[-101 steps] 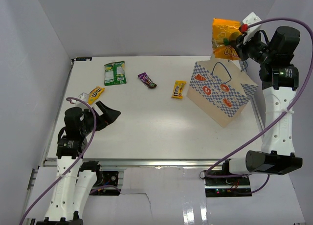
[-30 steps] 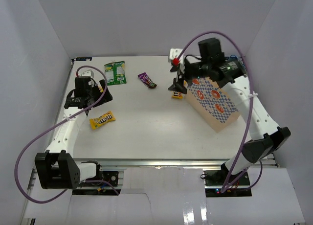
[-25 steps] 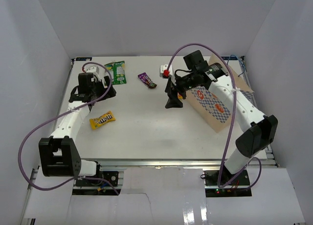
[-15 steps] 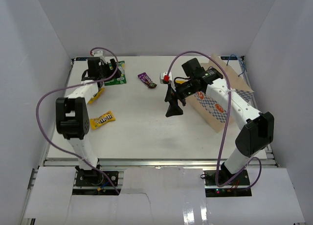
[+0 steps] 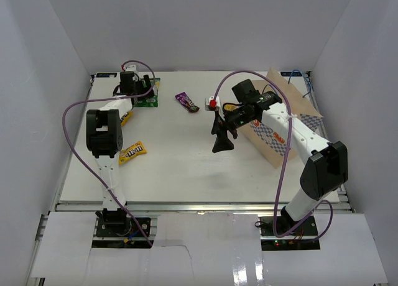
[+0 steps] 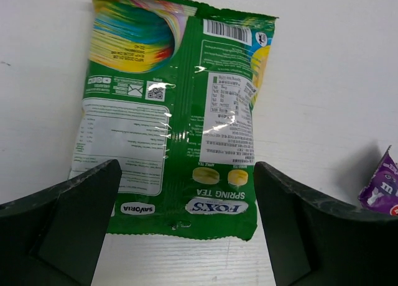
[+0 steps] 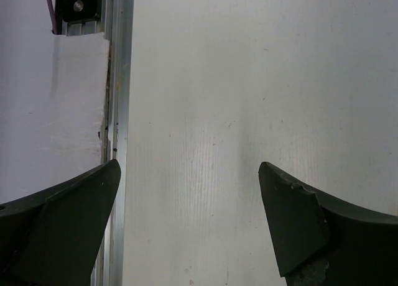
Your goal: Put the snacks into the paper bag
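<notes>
Left wrist view: the left gripper (image 6: 186, 174) was found spread wide over the green packet (image 6: 174, 106), nothing grasped. The right gripper (image 7: 189, 174) was recorded released above the table (image 7: 199, 81).

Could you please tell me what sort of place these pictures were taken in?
Most likely a robotics lab test cell: a white table boxed in by plain walls, a left arm and right arm mounted at its near edge, and a green packet and paper bag set out as props.
</notes>
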Action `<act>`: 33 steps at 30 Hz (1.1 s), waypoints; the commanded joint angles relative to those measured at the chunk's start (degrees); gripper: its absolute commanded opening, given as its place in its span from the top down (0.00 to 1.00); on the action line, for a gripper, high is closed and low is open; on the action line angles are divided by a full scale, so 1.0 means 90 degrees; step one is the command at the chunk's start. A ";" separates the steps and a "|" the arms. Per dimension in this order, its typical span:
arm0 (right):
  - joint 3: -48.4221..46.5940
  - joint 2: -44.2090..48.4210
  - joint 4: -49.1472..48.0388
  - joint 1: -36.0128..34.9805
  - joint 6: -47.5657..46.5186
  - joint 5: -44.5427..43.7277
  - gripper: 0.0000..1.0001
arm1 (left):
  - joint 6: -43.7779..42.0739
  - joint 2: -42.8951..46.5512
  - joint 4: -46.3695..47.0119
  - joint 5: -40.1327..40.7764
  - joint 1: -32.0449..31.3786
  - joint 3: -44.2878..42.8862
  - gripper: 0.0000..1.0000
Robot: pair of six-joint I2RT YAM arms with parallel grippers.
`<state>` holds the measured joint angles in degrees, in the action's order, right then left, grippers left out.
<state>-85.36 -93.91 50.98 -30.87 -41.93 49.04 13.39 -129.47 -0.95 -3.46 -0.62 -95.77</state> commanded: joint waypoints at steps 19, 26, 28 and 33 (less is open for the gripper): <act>0.0178 0.0005 -0.0157 0.0022 0.0167 0.0157 0.03 | -0.0716 -0.0536 -0.0656 0.0522 0.0059 -0.1108 0.02; 0.0169 0.0034 -0.0196 0.0032 0.0216 0.0186 0.02 | -0.0667 -0.0517 -0.0939 0.0405 0.0352 -0.0825 0.02; 0.0159 0.0034 -0.0186 0.0022 0.0216 0.0186 0.03 | -0.0560 -0.0478 -0.0968 0.0395 0.0372 -0.0639 0.02; 0.0149 0.0073 -0.0196 0.0032 0.0235 0.0216 0.03 | -0.0248 -0.0351 -0.1047 -0.0189 0.0391 -0.0375 0.11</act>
<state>-83.66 -94.56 50.35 -30.76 -40.40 49.67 9.76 -134.37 -5.17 -1.89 2.59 -101.71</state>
